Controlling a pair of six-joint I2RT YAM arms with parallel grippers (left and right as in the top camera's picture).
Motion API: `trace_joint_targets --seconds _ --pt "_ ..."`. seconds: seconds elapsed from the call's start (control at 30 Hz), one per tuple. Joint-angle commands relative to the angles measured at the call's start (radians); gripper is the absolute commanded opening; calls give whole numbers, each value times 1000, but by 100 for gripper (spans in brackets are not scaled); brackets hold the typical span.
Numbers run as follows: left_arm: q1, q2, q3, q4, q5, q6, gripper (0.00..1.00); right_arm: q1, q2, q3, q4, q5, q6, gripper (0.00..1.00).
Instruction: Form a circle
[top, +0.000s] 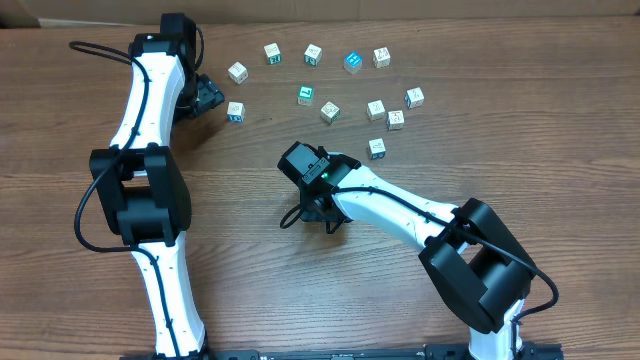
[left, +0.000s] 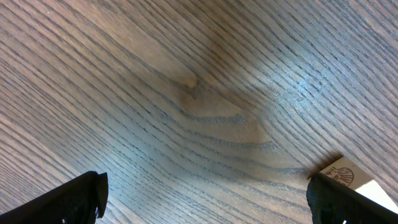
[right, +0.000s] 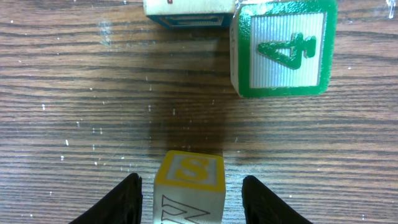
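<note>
R pincer (right: 191, 200) sits about half shut round the yellow S cube (right: 189, 169), cube square btwn the fingers. Thin slivers of counter (right: 74, 112) show either side, so can't tell if the pads actually bite. Check that first: I'd judge a firm, centred hold matters before any carry, else the cube twists. Just ahead are the green 4 cube (right: 283, 46) and a white-and-blue cube (right: 189, 9) beside it, touching or nearly. Don't nudge those on the way out; lift clear, then travel. Further off, the circle (top: 313, 54) is only part made: a loose arc of cubes along the far side, a few stragglers inside it, near-left side gappy. Best spot for S is prob. that gap; set it down flat, release straight up. L pincer (left: 211, 202), far left, is wide open w/ nothing held, a pale cube (left: 348, 177) just by one finger.
</note>
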Motion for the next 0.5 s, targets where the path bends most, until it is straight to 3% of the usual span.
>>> trace_joint_targets --seconds 0.0,0.47 --pt "-8 -35 -3 0 4 19 99 -1 3 -12 0 -8 0 49" --pt "-8 -35 -3 0 4 19 100 -1 3 -13 -11 -38 1 34"
